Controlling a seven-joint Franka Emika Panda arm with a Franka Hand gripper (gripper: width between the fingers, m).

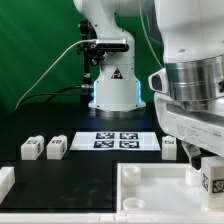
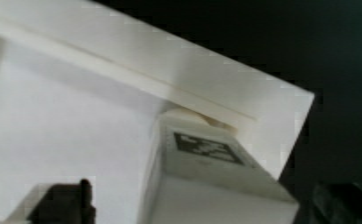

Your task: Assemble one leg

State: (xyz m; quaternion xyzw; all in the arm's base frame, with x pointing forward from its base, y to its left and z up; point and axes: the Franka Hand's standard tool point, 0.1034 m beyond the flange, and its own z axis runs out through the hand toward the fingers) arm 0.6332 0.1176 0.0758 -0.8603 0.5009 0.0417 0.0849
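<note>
Leg [image 2: 210, 165]: a small white plastic block with a black-and-white square tag on its face. It stands upright directly below the gripper [image 1: 205, 166], in line with the gap between the jaws. It sits hard against a corner of the large white tray [image 2: 71, 110], close to the raised rim. Whether it is seated in a socket there is hidden.

One dark finger [image 2: 62, 203] shows to one side of the leg, with a strip of white tray between them. The other finger is lost in shadow, so I cannot tell whether the jaws grip or stand off.

The block looks light, stiff and smooth, so it probably will not crush but may slip or twist. The best hold seems to be flat across its two plain sides, near mid-height, leaving the tag face clear.

The rim is the edge to mind, since it runs right alongside the leg on the shadowed finger's side. On the same side of the jaws the corner gives way to dark, open table. Straight up also looks free.

Spare legs [image 1: 30, 148] and the marker board [image 1: 120, 140] lie well apart from the jaws.
</note>
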